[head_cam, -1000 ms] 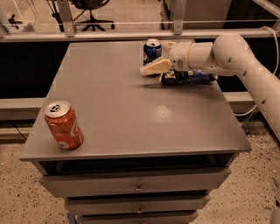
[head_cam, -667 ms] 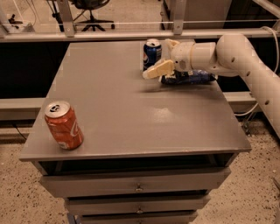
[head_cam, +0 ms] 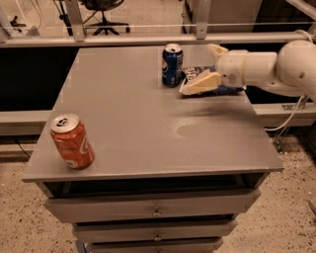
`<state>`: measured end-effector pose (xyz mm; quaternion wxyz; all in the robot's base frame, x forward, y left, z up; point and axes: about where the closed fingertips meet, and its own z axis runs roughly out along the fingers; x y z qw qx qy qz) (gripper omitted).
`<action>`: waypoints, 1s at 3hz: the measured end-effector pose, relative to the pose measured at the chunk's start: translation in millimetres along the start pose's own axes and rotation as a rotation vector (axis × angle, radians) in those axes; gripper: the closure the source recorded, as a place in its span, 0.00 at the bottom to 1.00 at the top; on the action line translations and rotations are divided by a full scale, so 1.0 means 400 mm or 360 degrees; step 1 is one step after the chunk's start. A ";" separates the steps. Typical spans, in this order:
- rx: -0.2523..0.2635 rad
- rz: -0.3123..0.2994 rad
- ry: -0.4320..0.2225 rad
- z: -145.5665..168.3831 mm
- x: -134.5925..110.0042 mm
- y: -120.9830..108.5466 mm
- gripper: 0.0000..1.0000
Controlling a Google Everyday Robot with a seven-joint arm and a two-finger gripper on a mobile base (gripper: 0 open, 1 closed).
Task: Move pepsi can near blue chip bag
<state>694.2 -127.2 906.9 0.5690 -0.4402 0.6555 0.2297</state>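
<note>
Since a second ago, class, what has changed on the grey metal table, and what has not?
The cream two-finger gripper drew back toward the picture's right, clear of the dark blue, silver-topped pepsi can, and is open over the crinkled blue chip bag. The pepsi can, the bag and the red-orange soda can at the near corner of the grey table stayed put.

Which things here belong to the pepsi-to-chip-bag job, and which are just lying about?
Job: pepsi can, upright; chip bag right beside it; pincer at the bag, open, apart from the can.
Lying about: orange can at the near left of the table; office chair behind.
</note>
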 end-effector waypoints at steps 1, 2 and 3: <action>0.0127 -0.0042 -0.0068 -0.131 -0.039 0.067 0.00; 0.0265 -0.0031 -0.0154 -0.263 -0.044 0.231 0.00; 0.0265 -0.0031 -0.0154 -0.263 -0.044 0.231 0.00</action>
